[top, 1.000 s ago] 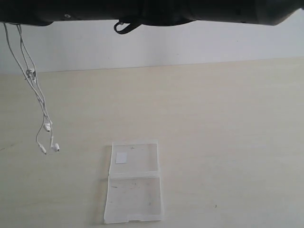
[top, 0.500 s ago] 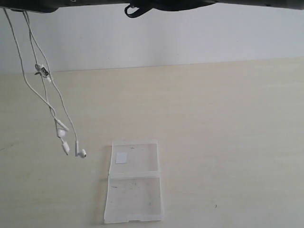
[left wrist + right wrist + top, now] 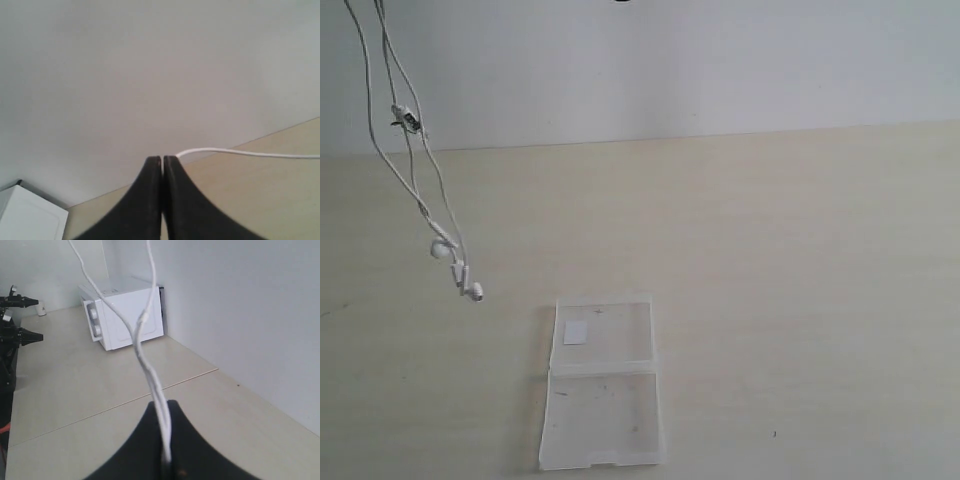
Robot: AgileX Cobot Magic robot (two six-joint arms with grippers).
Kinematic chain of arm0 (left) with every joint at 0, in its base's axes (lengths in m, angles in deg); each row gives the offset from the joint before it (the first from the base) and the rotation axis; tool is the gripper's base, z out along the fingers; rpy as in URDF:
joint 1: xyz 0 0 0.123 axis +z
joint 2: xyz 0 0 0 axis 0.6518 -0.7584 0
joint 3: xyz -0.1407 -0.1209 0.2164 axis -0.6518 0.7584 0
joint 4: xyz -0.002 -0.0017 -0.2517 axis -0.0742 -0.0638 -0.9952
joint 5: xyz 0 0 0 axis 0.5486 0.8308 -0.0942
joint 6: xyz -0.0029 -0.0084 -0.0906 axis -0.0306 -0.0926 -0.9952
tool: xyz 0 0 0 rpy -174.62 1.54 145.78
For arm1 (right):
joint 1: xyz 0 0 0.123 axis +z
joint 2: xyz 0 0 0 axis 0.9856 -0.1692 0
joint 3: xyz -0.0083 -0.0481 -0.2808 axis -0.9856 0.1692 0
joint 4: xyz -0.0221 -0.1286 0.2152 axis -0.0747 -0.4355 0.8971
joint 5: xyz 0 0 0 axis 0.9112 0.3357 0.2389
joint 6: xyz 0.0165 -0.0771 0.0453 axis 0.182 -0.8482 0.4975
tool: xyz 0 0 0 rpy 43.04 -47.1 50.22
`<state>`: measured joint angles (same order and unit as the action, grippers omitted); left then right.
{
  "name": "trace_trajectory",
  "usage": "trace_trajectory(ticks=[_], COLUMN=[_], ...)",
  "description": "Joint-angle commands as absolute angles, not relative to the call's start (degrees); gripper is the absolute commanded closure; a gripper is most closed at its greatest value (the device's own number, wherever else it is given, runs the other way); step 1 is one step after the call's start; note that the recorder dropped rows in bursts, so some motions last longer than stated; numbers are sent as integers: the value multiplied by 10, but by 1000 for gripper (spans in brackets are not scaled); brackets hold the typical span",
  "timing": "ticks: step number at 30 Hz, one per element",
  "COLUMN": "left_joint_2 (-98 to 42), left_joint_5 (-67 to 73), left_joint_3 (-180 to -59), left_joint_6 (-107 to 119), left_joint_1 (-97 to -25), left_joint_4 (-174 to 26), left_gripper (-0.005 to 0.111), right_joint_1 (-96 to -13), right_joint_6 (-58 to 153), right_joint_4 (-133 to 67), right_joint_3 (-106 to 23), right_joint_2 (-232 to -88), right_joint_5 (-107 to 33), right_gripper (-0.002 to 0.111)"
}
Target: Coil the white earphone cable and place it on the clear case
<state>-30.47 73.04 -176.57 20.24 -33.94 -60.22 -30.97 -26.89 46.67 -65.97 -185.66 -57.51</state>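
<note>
Across the pale table surface (image 3: 800, 300), open room runs from the far edge at the wall to the flat transparent plastic case (image 3: 603, 395), which lies unfolded. The thin white earphone cable (image 3: 441, 250) hangs left of the case, earbuds off it. The left gripper (image 3: 163, 159) and right gripper (image 3: 164, 412) are each clenched on the cable.

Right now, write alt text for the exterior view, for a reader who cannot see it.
A white earphone cable dangles from above the frame at left, over a pale table. A clear case lies open and flat near bottom centre.
</note>
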Motion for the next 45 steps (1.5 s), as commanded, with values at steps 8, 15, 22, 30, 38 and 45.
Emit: trace_trajectory(ticks=[8, 15, 22, 30, 38, 45], left_joint_2=[-304, -305, -305, -308, -308, -307], left_joint_5=[730, 730, 730, 730, 730, 730], left_joint_3=[-1763, -1763, -1763, -1763, -1763, -1751], left_joint_6=[120, 129, 133, 183, 184, 186], left_joint_1=[-339, -339, -339, -339, -339, -339], left_joint_4=[-657, -658, -704, -789, -847, -898], left_gripper=[91, 43, 70, 103, 87, 88], right_joint_1=[-309, -309, -309, -309, -309, -309], right_joint_6=[-156, -155, -75, 63, 177, 218], right_joint_4=[352, 351, 261, 72, -88, -157], right_joint_3=[-664, -664, -664, -679, -779, -836], right_joint_2=[-1839, -1839, -1839, -1817, -1814, -1814], right_joint_5=[-579, -585, -611, -687, -865, -987], right_gripper=[108, 108, 108, 108, 108, 108])
